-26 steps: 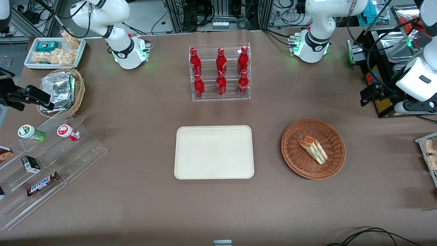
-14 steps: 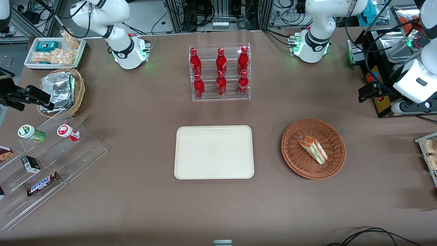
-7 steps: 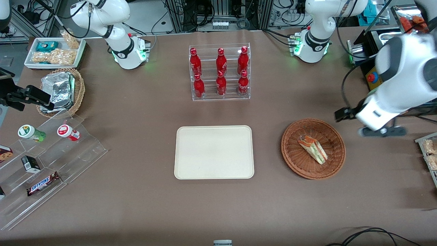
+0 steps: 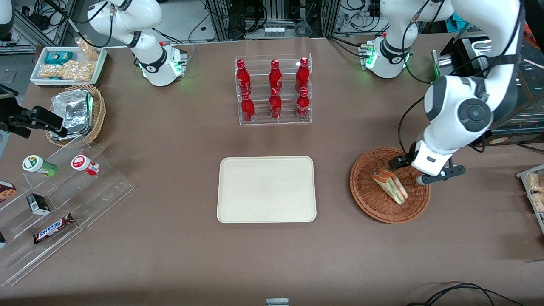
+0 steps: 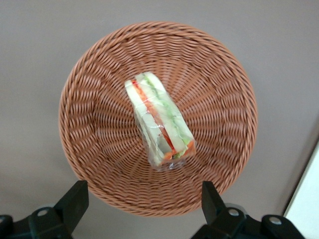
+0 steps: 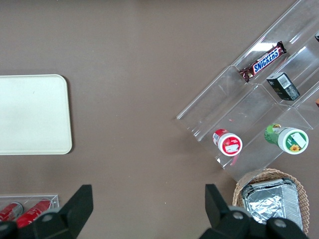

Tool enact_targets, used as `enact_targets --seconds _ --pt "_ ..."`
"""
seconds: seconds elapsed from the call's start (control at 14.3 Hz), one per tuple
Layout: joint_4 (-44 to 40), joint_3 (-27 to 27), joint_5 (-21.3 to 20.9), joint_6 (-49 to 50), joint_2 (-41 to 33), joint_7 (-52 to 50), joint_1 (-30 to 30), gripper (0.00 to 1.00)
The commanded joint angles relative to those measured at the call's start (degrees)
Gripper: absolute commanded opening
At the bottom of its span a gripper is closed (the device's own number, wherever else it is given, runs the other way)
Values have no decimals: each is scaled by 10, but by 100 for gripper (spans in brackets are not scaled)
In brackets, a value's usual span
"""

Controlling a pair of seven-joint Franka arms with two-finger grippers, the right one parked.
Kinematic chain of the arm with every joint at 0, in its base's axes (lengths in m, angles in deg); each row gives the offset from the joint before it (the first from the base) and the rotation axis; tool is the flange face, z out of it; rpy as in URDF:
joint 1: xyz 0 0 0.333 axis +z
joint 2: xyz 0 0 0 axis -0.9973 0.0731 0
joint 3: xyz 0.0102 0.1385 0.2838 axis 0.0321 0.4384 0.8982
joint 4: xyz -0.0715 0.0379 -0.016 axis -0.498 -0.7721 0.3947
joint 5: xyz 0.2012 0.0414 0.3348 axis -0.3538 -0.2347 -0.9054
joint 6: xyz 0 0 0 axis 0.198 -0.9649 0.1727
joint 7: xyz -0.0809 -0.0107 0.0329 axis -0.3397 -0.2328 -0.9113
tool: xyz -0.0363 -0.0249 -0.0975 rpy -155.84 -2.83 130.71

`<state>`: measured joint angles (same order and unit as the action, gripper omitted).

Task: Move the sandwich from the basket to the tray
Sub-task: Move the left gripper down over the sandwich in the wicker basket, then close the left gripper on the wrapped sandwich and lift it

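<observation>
Wrapped sandwich (image 4: 390,185) lying on its side in the middle of the reddish-brown wicker basket (image 4: 366,196), pale bread with green and orange-red layers showing through clear film. Gripper (image 4: 428,171) poised above the basket's rim on the working arm's side, fingers (image 5: 75,203) spread wide and holding nothing, sandwich framed between them in the wrist view but not touched. Cream tray (image 4: 266,189) bare, flat on the brown table (image 4: 170,255) beside the basket, toward the parked arm's end. Farther from the front camera than the tray, a clear rack (image 4: 274,90) with 6 red bottles in 2 rows of 3, white script on them too small to read. On the clear stepped stand (image 4: 63,204), a bar reading "SNICKERS" (image 4: 53,228), a small dark box (image 4: 38,204), and 2 round-lidded tubs, 1 green (image 4: 38,165) and 1 red (image 4: 84,164), label text unreadable.
</observation>
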<state>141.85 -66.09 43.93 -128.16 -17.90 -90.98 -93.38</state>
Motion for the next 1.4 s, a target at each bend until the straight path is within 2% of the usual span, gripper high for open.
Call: enact_targets --seconds 0.0,0.07,0.28,0.56,0.63,0.7,0.77,0.91,1.19,1.33 --pt "10 2 -9 -36 11 -175 -4 100" --pt "7 2 -8 -56 30 -232 -13 100" --pt "-16 2 -7 -77 82 -309 -16 100" --pt "-22 3 -8 -109 132 -325 -23 100" --pt "-23 3 -8 -109 134 -323 -23 60" --pt "-23 4 -9 -108 132 -320 -22 14" --pt "-24 4 -16 -105 131 -305 -20 4" --pt "-34 5 -21 -78 126 -285 -19 0" --pt "-159 3 -20 118 129 -265 -28 1" --pt "-179 2 -19 127 129 -259 -61 3"
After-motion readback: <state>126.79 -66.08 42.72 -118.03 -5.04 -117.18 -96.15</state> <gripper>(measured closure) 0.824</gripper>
